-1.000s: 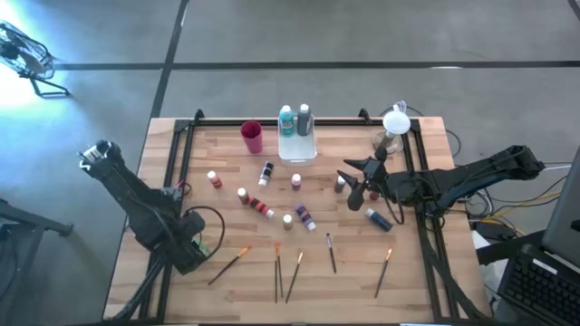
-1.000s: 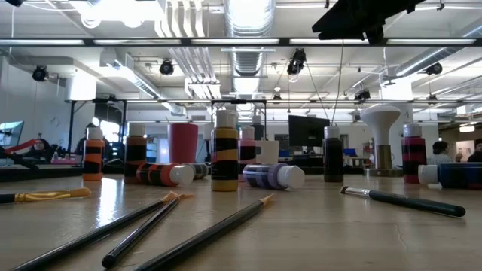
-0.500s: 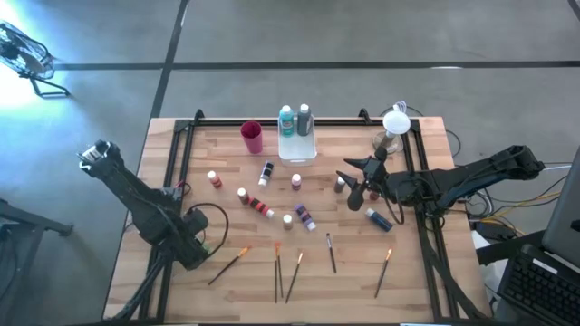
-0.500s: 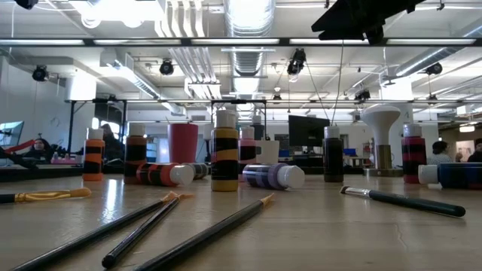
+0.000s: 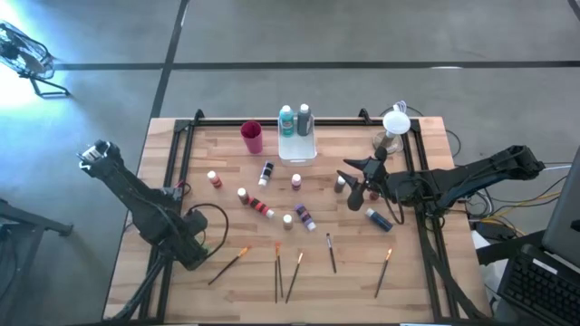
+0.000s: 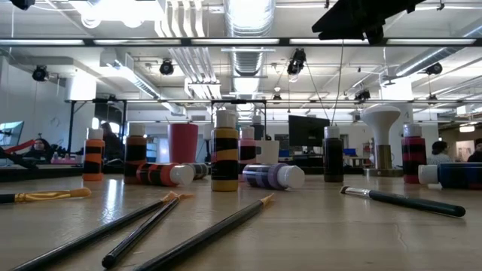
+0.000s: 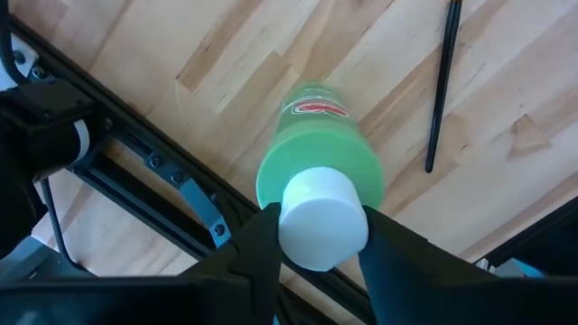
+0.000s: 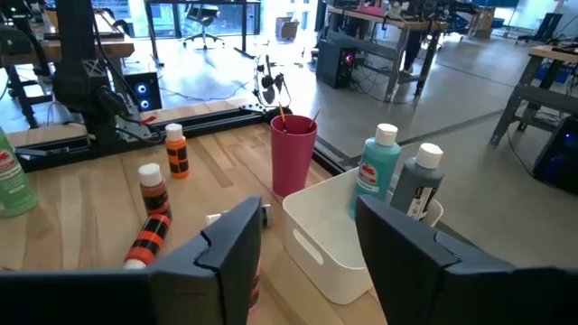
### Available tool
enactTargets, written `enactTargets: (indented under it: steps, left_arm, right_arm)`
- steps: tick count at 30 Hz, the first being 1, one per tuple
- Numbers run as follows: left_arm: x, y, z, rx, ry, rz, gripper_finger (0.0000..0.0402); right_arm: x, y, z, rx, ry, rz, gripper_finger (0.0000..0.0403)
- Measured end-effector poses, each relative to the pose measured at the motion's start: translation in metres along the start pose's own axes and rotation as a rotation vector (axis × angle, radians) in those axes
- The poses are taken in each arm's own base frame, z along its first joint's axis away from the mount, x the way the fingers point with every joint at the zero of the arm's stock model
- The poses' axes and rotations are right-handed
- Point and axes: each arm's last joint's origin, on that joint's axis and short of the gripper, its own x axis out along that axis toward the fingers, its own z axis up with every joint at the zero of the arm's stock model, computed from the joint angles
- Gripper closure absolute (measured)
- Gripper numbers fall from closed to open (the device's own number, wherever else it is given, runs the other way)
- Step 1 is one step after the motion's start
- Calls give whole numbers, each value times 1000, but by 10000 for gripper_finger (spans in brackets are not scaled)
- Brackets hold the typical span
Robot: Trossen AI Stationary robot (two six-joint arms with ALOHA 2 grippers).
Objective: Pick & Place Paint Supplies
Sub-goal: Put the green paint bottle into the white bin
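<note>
Wooden table (image 5: 195, 154): bottles (image 5: 305, 216), brushes (image 5: 332, 253), cup (image 5: 252, 138), tray (image 5: 297, 150), possibly lamp (image 5: 393, 128).

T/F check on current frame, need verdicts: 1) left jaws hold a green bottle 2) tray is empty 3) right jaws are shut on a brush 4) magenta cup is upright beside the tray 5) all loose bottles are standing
1) True. The left gripper is closed on the white cap of the green bottle, near the table's left rail.
2) False. The tray holds a teal bottle and a grey bottle.
3) False. The right gripper is open and holds nothing; it is over the table's right part.
4) True. The magenta cup stands upright just left of the tray.
5) False. Some lie on their sides, such as the purple bottle and the blue bottle.
</note>
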Motion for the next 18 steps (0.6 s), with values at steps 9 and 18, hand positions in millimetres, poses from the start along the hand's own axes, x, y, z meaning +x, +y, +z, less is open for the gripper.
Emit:
enactTargets:
  steps: [9,18]
  left_arm:
    - [-1,1,8,69,-21,0,282]
    - [-9,12,28,102,-55,-38,282]
  right_arm:
    - [0,0,0,0,0,0,247]
    - [0,0,0,-1,1,0,264]
